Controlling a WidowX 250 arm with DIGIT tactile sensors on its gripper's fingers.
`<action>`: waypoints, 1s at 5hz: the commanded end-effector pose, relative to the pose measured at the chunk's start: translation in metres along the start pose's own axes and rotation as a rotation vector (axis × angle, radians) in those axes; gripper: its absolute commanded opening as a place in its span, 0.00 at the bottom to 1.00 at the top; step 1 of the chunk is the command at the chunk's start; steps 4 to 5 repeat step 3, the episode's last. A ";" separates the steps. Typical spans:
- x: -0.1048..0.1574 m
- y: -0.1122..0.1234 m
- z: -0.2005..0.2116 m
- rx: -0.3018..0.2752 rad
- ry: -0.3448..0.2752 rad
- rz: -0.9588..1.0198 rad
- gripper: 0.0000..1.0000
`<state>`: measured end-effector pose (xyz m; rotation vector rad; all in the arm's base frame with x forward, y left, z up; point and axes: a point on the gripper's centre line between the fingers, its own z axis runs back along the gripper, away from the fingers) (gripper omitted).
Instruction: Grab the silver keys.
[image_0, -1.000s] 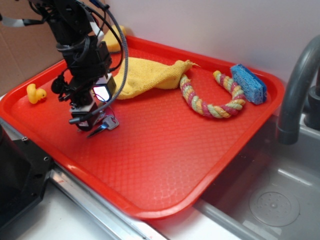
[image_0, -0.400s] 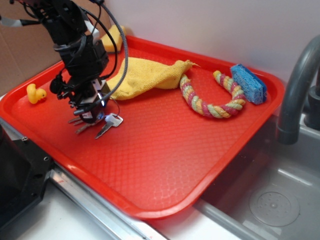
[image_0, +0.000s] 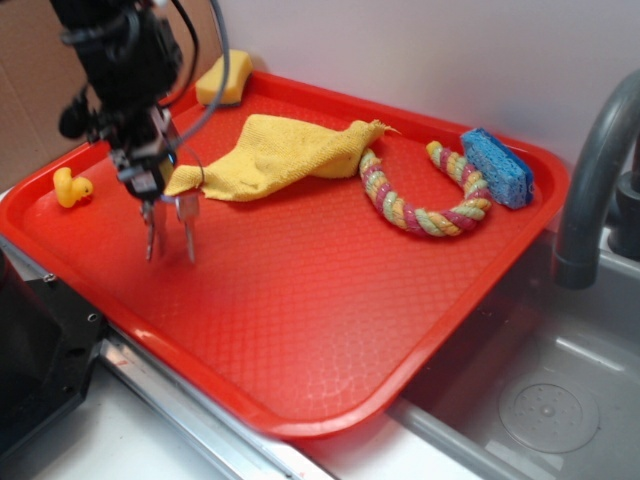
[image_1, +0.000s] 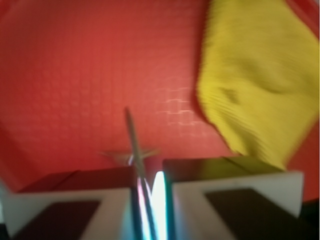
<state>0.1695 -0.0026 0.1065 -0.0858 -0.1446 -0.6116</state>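
Observation:
The silver keys (image_0: 170, 225) hang in the air above the red tray (image_0: 330, 300), blades pointing down, pinched at their top by my gripper (image_0: 160, 195), which is shut on them. In the wrist view the keys (image_1: 134, 145) stick out edge-on from between the two closed fingers (image_1: 75, 200), over the tray floor. The yellow cloth (image_0: 280, 155) lies just to the right of the gripper and fills the upper right of the wrist view, where the cloth (image_1: 250, 75) is blurred.
A yellow rubber duck (image_0: 70, 187) sits at the tray's left edge. A yellow sponge (image_0: 225, 78) is at the back rim. A striped rope toy (image_0: 415, 200) and a blue sponge (image_0: 497, 165) lie at the back right. A grey faucet (image_0: 595, 180) and sink are on the right.
My gripper has risen, lifting the keys off the tray floor; they now dangle below it instead of lying flat.

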 end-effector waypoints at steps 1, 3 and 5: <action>-0.013 0.008 0.115 -0.028 0.012 0.522 0.00; 0.002 -0.006 0.164 0.112 -0.010 0.911 0.00; 0.002 -0.006 0.164 0.112 -0.010 0.911 0.00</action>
